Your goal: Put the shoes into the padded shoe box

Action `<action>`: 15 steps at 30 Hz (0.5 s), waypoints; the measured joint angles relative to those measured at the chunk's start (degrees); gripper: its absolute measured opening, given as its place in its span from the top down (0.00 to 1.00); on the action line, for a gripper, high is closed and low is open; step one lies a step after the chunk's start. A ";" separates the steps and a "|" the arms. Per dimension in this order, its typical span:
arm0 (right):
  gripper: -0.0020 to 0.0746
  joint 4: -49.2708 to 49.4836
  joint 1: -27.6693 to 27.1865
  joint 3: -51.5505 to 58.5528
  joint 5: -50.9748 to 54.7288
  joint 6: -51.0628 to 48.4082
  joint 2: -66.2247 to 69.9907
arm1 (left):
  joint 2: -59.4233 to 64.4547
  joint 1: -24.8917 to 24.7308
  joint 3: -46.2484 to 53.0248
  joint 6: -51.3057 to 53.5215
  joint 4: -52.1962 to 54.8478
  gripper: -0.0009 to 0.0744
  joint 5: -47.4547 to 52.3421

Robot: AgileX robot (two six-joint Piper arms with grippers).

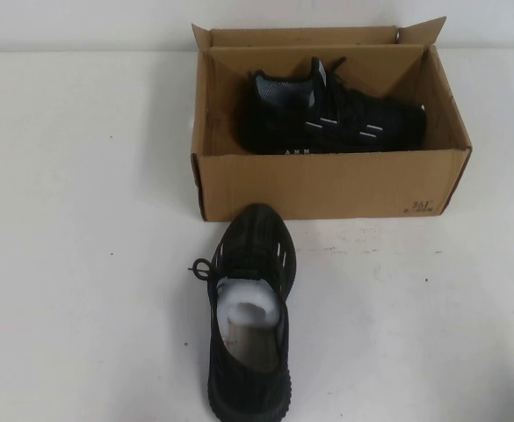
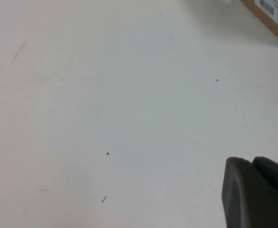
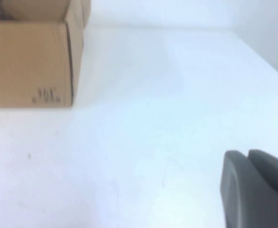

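One shoe (image 1: 331, 110) lay on its side inside the padded shoe box (image 1: 327, 185), toe toward the box's right end, while its mate (image 1: 249, 321) sat upright on the white tabletop (image 1: 81, 220) just in front of the box, toe pointing at the front wall and white paper stuffing showing in its opening. I read the job as half done, with the second shoe not yet picked up. Neither arm showed in the high view. My left claw (image 2: 257, 192) appeared only as a dark edge in its own wrist view, hanging over bare tabletop with a corner of the box far off; I could not tell whether it was open or closed. My right claw (image 3: 255, 187) showed the same way, over the tabletop off the printed front corner of the box, fully closed and holding nothing. The next move, as I judged it, called for bringing one claw across to the loose shoe, opening it, taking hold around the collar or heel, then lifting the shoe clear of the front wall and laying it beside the first one.
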 joint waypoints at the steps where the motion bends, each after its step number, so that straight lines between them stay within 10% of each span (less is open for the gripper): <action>1: 0.98 -0.16 0.00 0.00 1.20 -0.19 0.00 | 0.00 0.00 0.00 0.00 0.00 0.99 0.00; 15: 0.98 -0.39 0.00 0.00 7.46 -0.56 0.00 | 0.00 0.00 0.00 0.00 0.00 0.99 0.00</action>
